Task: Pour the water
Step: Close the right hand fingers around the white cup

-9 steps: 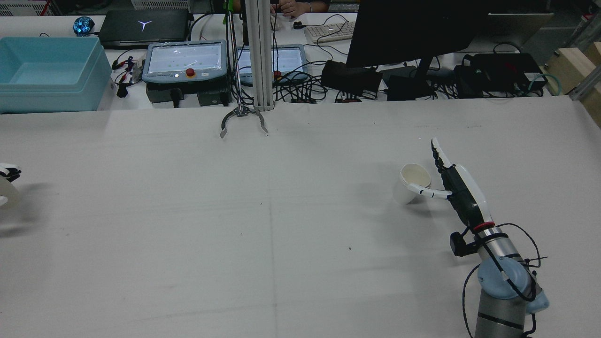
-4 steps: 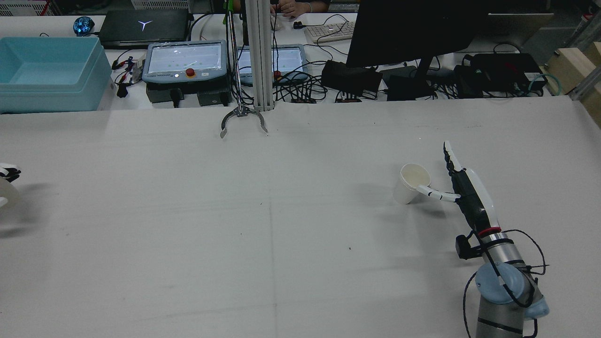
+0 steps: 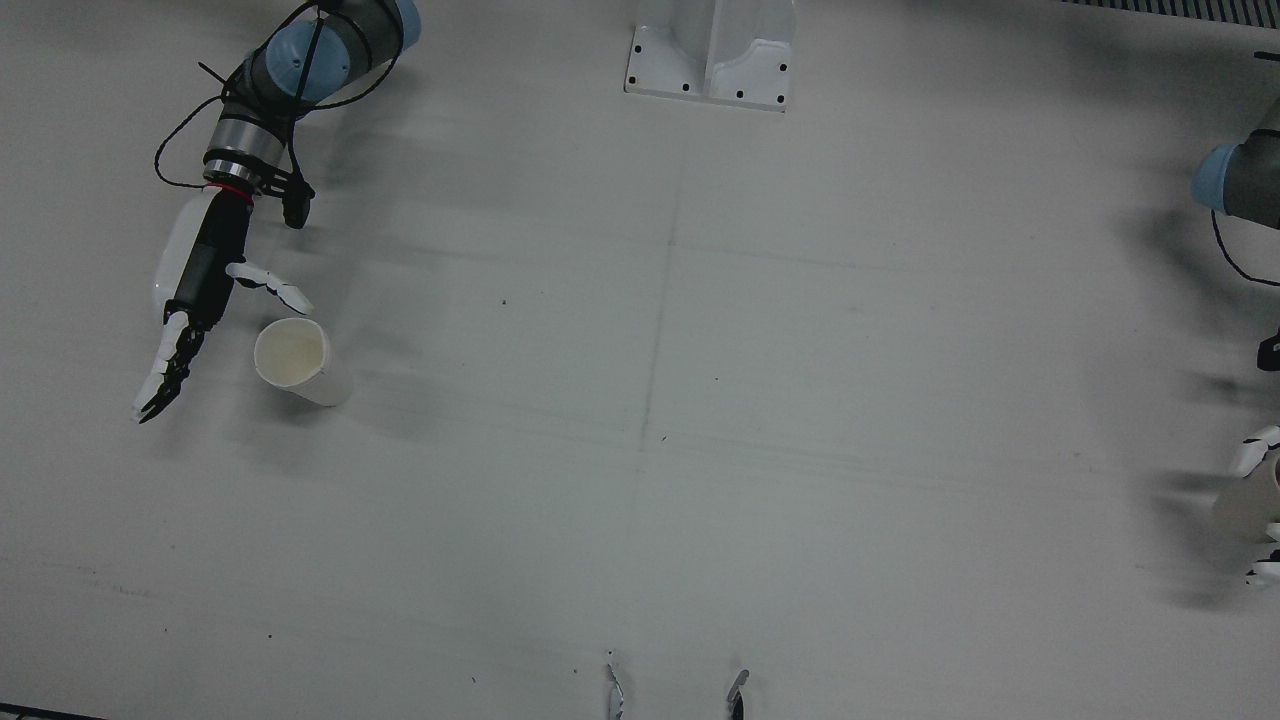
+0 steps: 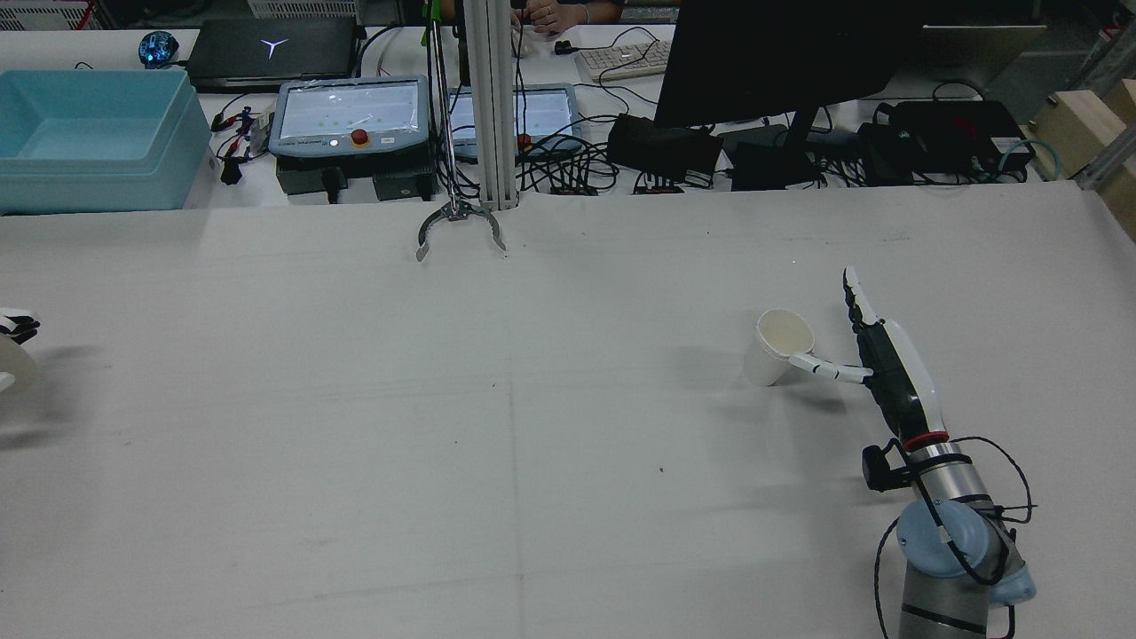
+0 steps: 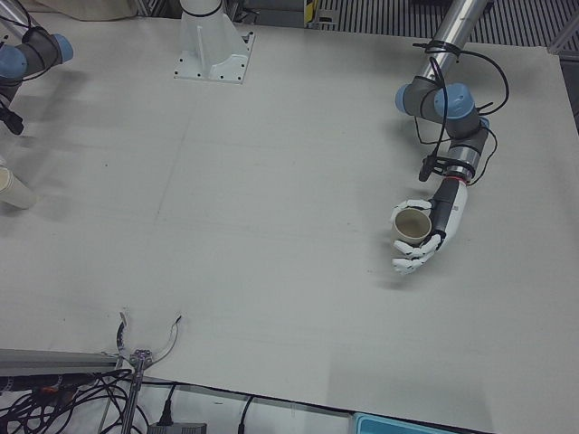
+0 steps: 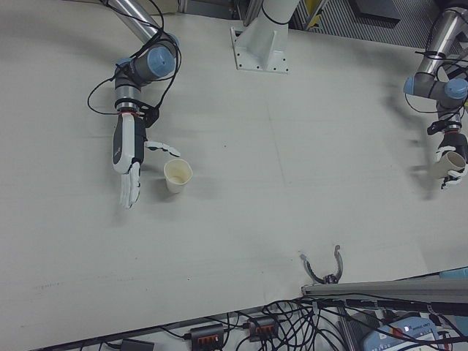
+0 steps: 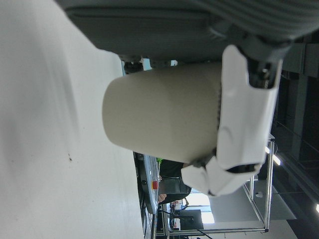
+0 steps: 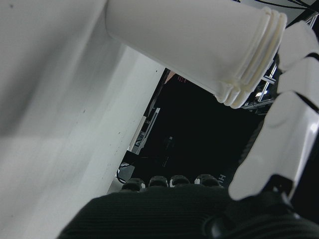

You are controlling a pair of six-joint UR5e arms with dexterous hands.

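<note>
White cloth covers the whole table (image 4: 497,426), bare but for two paper cups. Nearest the robot's right arm, the right hand (image 4: 874,355) is spread wide and holds nothing — its thumb reaches toward the rim of one cup (image 4: 777,346), which stands on the cloth just beside the palm; whether the thumb touches it I cannot tell. Across the table, the left hand (image 5: 425,237) is wrapped around the second cup (image 5: 412,227), fingers curled about its wall, mouth upward. Beyond the table edge — two tablet consoles, a monitor, cables.
</note>
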